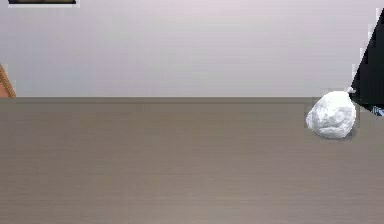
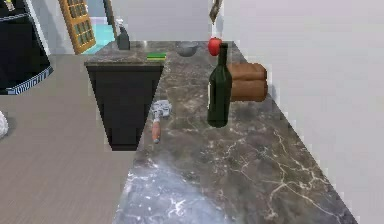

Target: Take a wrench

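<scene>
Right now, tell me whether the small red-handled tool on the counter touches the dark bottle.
Apart. In the arm side view, a stretch of bare marble counter lies between the small red-handled tool and the dark bottle.

red-handled wrench (image 2: 157,121), lying flat, countertop (image 2: 240,155) edge

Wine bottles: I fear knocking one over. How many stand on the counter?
1. The dark green bottle stands upright on the marble counter, beside the brown loaf. A grey upright thing farther back is too small to tell.
</scene>
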Robot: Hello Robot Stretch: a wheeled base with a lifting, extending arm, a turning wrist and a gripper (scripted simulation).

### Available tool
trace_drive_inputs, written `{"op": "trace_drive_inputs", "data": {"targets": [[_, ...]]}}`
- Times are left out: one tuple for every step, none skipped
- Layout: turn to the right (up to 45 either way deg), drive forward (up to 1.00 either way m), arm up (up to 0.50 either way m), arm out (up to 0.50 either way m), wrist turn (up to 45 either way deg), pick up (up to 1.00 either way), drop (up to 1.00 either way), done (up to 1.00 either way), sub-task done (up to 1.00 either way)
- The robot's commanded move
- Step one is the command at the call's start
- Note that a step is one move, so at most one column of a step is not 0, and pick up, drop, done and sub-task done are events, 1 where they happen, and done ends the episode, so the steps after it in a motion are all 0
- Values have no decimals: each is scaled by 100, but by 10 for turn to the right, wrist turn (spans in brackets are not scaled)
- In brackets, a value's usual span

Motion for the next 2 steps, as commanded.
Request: {"op": "trace_drive_inputs", "data": {"targets": [[0, 0, 50, 0, 0, 0, 0, 0, 0], [0, 0, 38, 0, 0, 0, 0, 0, 0]]}}
